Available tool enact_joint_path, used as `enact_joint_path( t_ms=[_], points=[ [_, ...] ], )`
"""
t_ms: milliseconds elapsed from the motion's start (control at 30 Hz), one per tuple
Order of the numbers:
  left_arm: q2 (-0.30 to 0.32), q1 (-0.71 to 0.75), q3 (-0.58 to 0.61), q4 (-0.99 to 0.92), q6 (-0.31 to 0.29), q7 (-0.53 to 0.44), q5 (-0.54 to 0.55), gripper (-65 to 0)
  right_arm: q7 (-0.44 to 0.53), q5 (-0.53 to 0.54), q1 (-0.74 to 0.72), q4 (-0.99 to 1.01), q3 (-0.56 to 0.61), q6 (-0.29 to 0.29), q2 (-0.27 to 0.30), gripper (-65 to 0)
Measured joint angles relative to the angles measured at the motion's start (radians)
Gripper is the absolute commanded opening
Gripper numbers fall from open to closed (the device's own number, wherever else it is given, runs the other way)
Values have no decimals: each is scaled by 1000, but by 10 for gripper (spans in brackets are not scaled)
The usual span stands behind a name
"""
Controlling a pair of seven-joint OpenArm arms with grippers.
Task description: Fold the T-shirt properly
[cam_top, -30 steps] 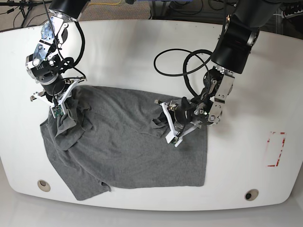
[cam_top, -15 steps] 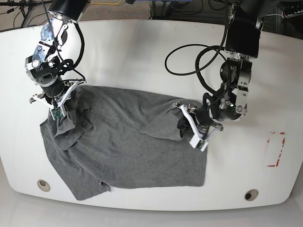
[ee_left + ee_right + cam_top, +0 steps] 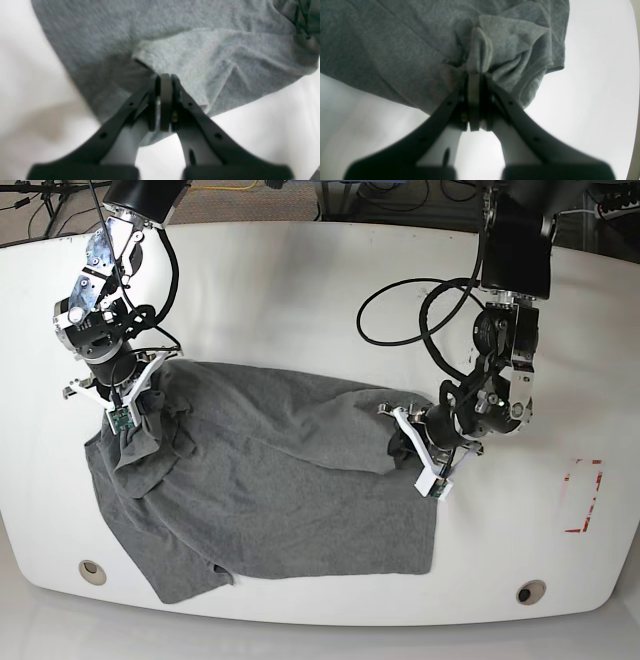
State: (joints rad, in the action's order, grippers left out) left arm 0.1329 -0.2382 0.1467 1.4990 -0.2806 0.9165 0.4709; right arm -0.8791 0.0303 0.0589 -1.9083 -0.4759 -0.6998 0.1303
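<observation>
So the T-shirt is spread out across the middle of the white bench, mostly flat but pretty rumpled, with both arms hanging onto it at opposite ends.

The left gripper, which sits on the right side in the base view, is clamped on a pinch of cloth at the shirt's right edge. In the left wrist view you can see its jaws pressed tight together, with a lighter fold of the T-shirt bunched right at the tips of the left gripper. Bare bench shows on either side of the cloth there.

The right gripper, on the left side in the base view, has the upper left corner of the shirt. Its jaws are squeezed together on a little upright tuft of fabric, nice and clear in the right wrist view, where the right gripper sits under a crumpled wad of the T-shirt, with what looks like a ribbed hem or collar edge curling off to the right.

Off to the side there's a red tape outline near the bench's right edge, well clear of the shirt, and a black cable loops over the bench above the left arm.
</observation>
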Motion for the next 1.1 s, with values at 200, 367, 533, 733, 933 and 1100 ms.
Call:
enact_joint_path(
  t_ms=[200, 367, 533, 733, 933, 1100],
  points=[
    [-29, -34, 1, -99, 0, -1, 10, -351, 0, 0, -2, 0, 2, 0, 0, -648],
    [-53, -31, -1, -132, 0, 0, 4, -189, 1, 0, -2, 0, 2, 0, 0, -648],
    [-85, -44, 0, -139, 3, -1, 1, -131, 0, 0, -2, 0, 2, 0, 0, -648],
    [-111, -108, 1, -238, 31, -65, 6, -131, 1, 0, -2, 0, 2, 0, 0, -648],
    [-113, -153, 1, -396, 63, -103, 0, -131, -5, 0, -9, 1, 2, 0, 0, -648],
    [-113, -179, 43, -452, 64, -111, -3, -132, 1, 2, -16, 0, 2, 0, 0, -648]
  ],
)
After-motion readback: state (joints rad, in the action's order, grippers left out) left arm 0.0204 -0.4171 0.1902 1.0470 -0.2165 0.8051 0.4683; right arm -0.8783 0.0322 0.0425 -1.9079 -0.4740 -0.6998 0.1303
